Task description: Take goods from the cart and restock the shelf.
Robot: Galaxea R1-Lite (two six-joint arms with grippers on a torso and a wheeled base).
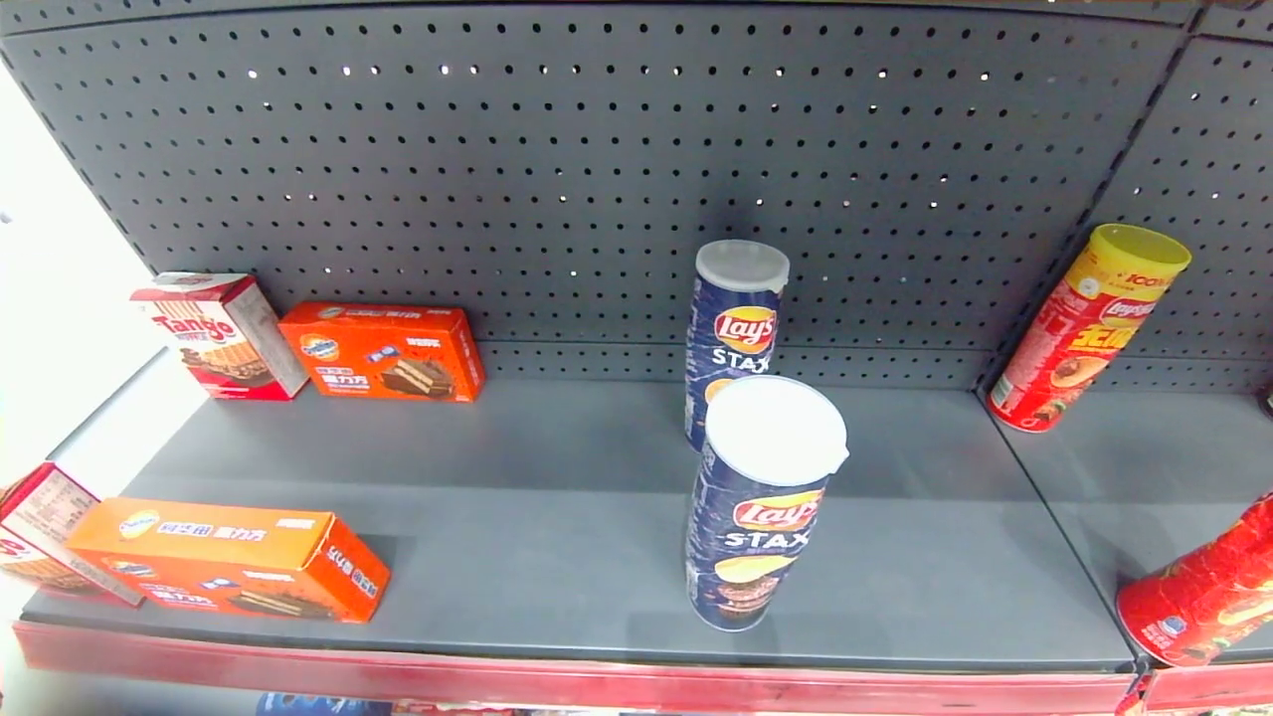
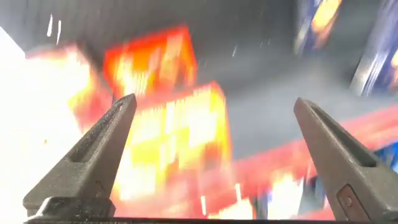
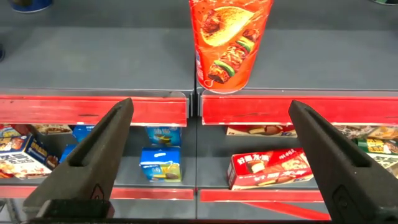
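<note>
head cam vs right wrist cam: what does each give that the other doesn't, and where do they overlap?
Head view's own: upper part of the back blue can, front blue can, two orange boxes at the left, and a yellow-lidded red can at the back of the right bay.
Right wrist view's own: the right gripper, open, and the lower shelf with a blue box and a red box.
Both: the red edge strip and, likely the same one, the red can at the right bay's front.

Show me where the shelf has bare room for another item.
Widest bare patch: shelf middle, between the orange boxes and the two blue cans. A narrower strip lies between those cans and the yellow-lidded red can. Left edge crowded.
</note>
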